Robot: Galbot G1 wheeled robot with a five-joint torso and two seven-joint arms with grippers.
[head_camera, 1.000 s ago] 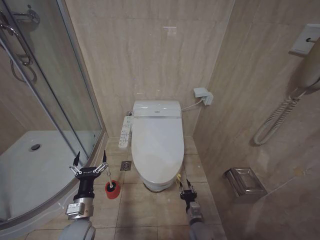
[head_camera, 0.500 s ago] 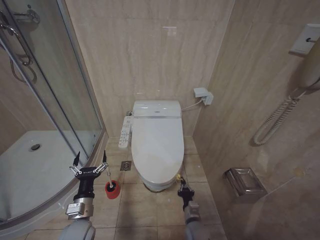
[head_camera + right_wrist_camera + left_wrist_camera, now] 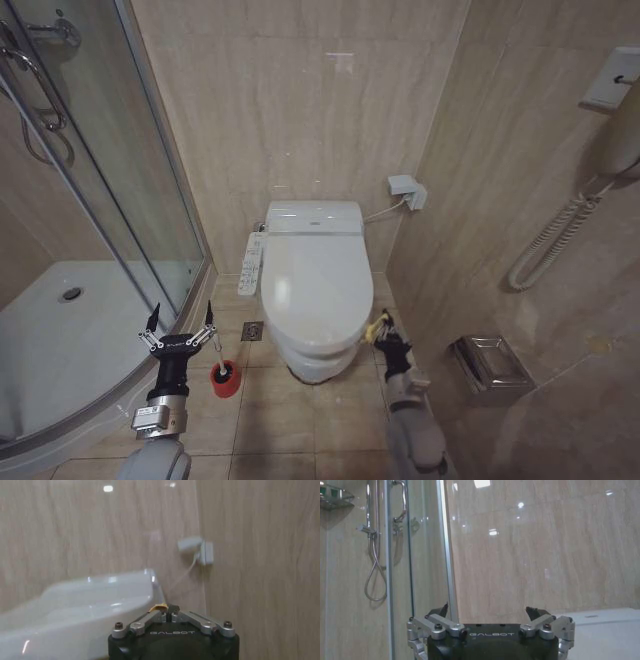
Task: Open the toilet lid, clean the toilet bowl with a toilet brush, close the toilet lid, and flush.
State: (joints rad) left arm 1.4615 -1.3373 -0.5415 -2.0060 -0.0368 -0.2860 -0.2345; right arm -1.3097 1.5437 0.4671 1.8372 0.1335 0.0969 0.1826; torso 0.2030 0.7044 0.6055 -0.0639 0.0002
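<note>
Now the toilet lid [image 3: 315,285] sits slightly lifted, centre frame. Right gripper [image 3: 383,322] at its lower-right edge, fingers pinched on a yellow strap [image 3: 377,322]. Left gripper [image 3: 180,329], lower left, fingers spread wide w/ nothing held, just beside the toilet brush [image 3: 221,368].

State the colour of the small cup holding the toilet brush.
Red; the cup shows best in the head view, beside the toilet.

Left pincer [image 3: 180,324] spread, upright; right pincer [image 3: 385,327] closed, raised.

Beige marble-look tiles cover the walls [image 3: 320,110] and floor [image 3: 300,420]. A curved glass shower enclosure [image 3: 90,200] stands left of the back wall's small white wall box [image 3: 406,190]. To that box's right, lower down, a metal paper holder [image 3: 490,365] sits on the side wall.
</note>
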